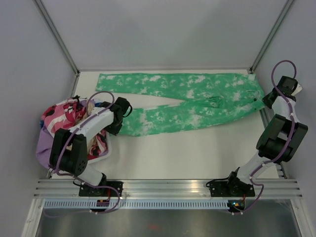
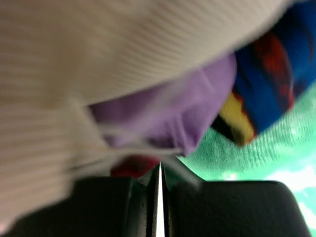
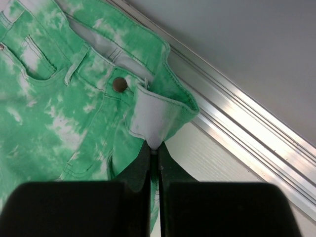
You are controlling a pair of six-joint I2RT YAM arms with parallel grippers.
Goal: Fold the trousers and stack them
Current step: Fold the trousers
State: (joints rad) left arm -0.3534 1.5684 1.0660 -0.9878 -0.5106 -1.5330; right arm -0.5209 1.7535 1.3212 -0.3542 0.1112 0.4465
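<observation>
Where right fingers (image 3: 144, 165) pinch trousers (image 3: 49, 108) waistband, left fingers (image 2: 147, 200) closed

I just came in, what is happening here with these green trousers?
The trousers lie flat across the table, waist to the right, not yet folded. The right gripper is shut on the waistband edge near the button. The left gripper is shut at the near leg's end, beside a pile of other clothes; whether it holds fabric is unclear.

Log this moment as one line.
trousers spread flat, unfolded | right fingers shut on waistband | left fingers shut by leg cuff, grip unclear | clothes pile left
</observation>
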